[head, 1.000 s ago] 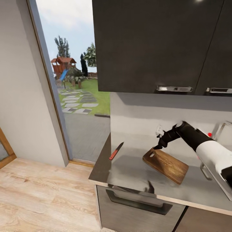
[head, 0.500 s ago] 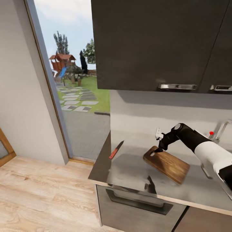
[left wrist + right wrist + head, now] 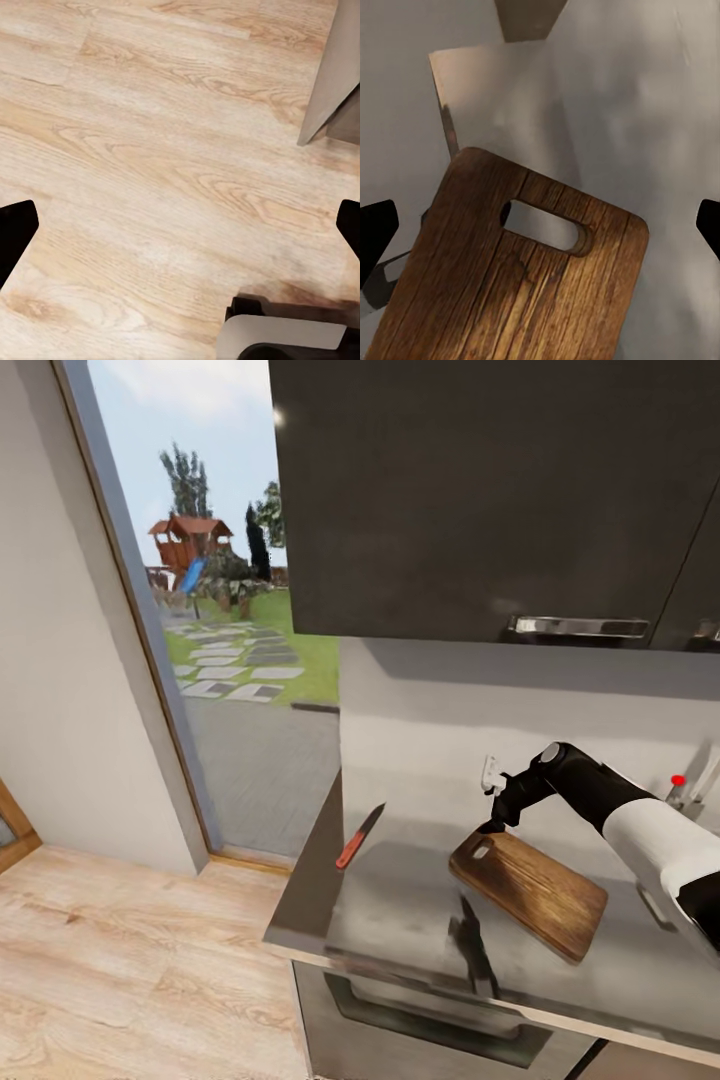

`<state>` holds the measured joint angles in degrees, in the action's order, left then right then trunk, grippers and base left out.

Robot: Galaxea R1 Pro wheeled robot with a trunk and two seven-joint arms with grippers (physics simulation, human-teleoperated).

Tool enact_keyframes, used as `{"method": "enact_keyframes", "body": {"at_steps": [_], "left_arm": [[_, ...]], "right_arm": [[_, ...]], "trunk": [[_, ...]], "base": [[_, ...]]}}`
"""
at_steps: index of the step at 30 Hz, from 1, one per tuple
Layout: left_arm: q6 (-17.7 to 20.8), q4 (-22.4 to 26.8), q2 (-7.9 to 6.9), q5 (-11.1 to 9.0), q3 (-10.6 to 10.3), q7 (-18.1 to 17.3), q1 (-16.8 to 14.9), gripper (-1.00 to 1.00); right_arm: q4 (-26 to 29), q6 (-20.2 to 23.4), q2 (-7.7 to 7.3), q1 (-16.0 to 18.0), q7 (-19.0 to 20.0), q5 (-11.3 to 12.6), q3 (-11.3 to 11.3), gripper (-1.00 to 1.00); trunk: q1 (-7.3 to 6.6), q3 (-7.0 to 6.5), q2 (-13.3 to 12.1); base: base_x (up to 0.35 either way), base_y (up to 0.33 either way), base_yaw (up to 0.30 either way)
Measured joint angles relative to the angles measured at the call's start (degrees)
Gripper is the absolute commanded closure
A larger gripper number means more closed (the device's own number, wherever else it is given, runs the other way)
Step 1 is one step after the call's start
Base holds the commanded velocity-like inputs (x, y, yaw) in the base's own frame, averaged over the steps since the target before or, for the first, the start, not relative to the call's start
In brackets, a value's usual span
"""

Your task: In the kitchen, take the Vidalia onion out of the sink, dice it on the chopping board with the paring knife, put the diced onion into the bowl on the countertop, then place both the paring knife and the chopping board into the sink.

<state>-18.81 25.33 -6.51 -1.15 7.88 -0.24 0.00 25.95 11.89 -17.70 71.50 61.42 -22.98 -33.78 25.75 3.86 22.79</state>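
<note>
**Right wrist view: gripper spread over the board's handle slot**

Right wrist view looks straight down on the chopping board (image 3: 510,270), a stiff slab of brown wood with rounded corners and an oblong handle slot (image 3: 544,225) near its far end. It lies flat on the grey countertop (image 3: 660,112) with nothing on it. As a judgement, it should handle as rigid, fairly light and not fragile, but flat enough that fingers cannot get under it easily; the slot end, or an edge pushed past the counter lip, looks like the sensible place to grasp.

From the head view, the right gripper (image 3: 492,822) hovers just above that slot end of the board (image 3: 530,890), and I cannot tell whether it touches. Its fingertips sit wide apart at the wrist picture's edges, so it is spread and holds nothing.

The paring knife (image 3: 360,836), red handle toward the counter's front corner and dark blade pointing back toward the wall, lies well apart from the board. It is slim, light and low-lying; the handle is the part to pinch.

A red tap knob (image 3: 679,781) shows at the far right. No container can be seen, so contents cannot be judged.

The left gripper (image 3: 180,225) hangs over pale wood floor (image 3: 150,150), fingers wide apart and empty.
</note>
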Motion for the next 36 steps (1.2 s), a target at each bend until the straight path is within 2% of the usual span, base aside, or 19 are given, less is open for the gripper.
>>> {"method": "enact_keyframes", "body": {"at_steps": [5, 6, 9, 13, 18, 21, 26, 36], "left_arm": [[0.0, 0.0, 0.00, 0.0, 0.0, 0.0, 0.0, -1.00], [0.0, 0.0, -0.04, 0.0, 0.1, 0.0, 0.0, -1.00], [0.0, 0.0, -0.07, 0.0, 0.1, 0.0, 0.0, -1.00], [0.0, 0.0, -0.08, 0.0, 0.1, 0.0, 0.0, -1.00], [0.0, 0.0, -0.10, 0.0, 0.1, 0.0, 0.0, -1.00], [0.0, 0.0, -0.64, -0.1, 0.1, 0.0, 0.0, -1.00], [0.0, 0.0, -0.77, -0.1, 0.1, 0.0, 0.0, -1.00], [0.0, 0.0, -0.78, -0.1, 0.1, 0.0, 0.0, -1.00]], "right_arm": [[-0.3, -0.6, -0.01, 0.0, 0.0, 0.0, -0.6, -1.00], [-0.8, -2.0, -0.01, 0.0, 0.0, 0.0, -1.9, -1.00], [-1.8, -3.6, 0.04, 0.0, 0.0, 0.0, -4.0, -1.00], [-2.5, -4.3, 0.05, 0.0, 0.0, 0.0, -5.2, -1.00], [-2.7, -4.5, -0.01, 0.0, 0.0, 0.0, -5.5, -1.00], [-2.9, -4.5, -0.01, 0.0, 0.1, 0.0, -5.7, -1.00], [-2.9, -4.6, -0.01, 0.0, 3.1, 0.0, -5.8, -1.00], [-3.4, -6.1, 0.00, 0.0, 4.1, 0.0, -5.8, -1.00]], "trunk": [[-0.01, 0.46, 0.0], [-0.02, 0.56, 0.0], [-0.02, 0.83, 0.0], [-0.03, 1.20, 0.0], [-0.03, 1.64, 0.0], [-0.01, 1.90, 0.0], [0.00, 2.31, 0.0], [0.00, 3.13, 0.0]], "base": [[0.118, 0.000, 0.000], [0.232, 0.000, 0.000], [0.254, 0.000, 0.000], [0.267, 0.000, 0.000], [0.287, 0.000, 0.000], [0.210, -0.016, 0.000], [0.046, -0.007, 0.000], [0.004, -0.001, 0.000]]}}
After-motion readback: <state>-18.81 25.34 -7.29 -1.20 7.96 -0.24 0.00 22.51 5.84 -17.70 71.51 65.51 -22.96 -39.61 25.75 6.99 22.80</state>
